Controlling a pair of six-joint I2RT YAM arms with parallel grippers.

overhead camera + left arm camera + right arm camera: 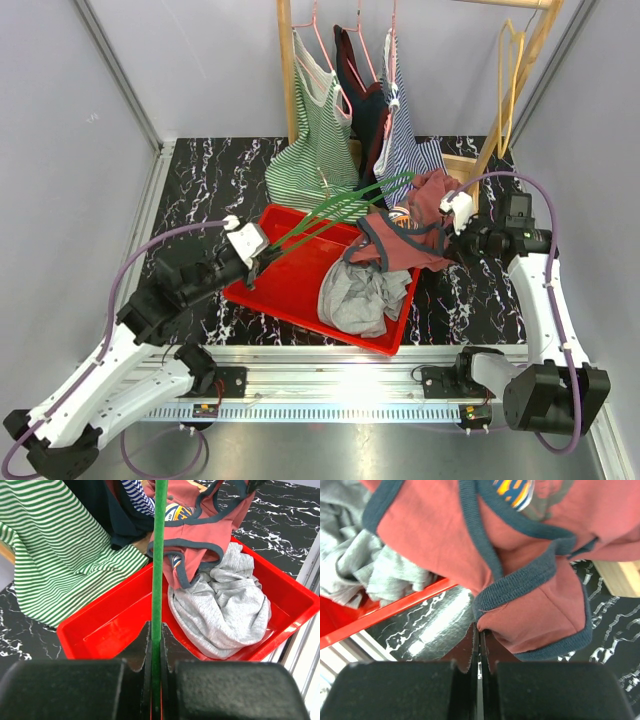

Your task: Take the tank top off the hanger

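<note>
The left hand (pixel 262 255) is pinched shut on the thin green hanger (pixel 340 215), which runs up and away over the tray (pixel 290 262) and above the tank top (pixel 400 235). The right hand (pixel 452 228) is closed on a small fold of the top's dark-trimmed edge. The top hangs bunched between the two hands, partly over the tray's far right corner and partly over the desk (pixel 200 180), and it looks to be off the hanger

Risks, as I judge them:
- The right hand has only a small bite of edge, so a hard pull could let the cloth slide out
- A strap may catch on the hanger's end, so pulling would drag the hanger and twist it in the left hand's narrow pinch
- The hanger's tip sits near the striped tops (pixel 315 140) on the rack, and a swing could snag them
- Let go here, the top could drop on the desk beside the tray

The red tray holds one crumpled grey garment (pixel 360 295) at its right end, and its left half shows bare red
</note>
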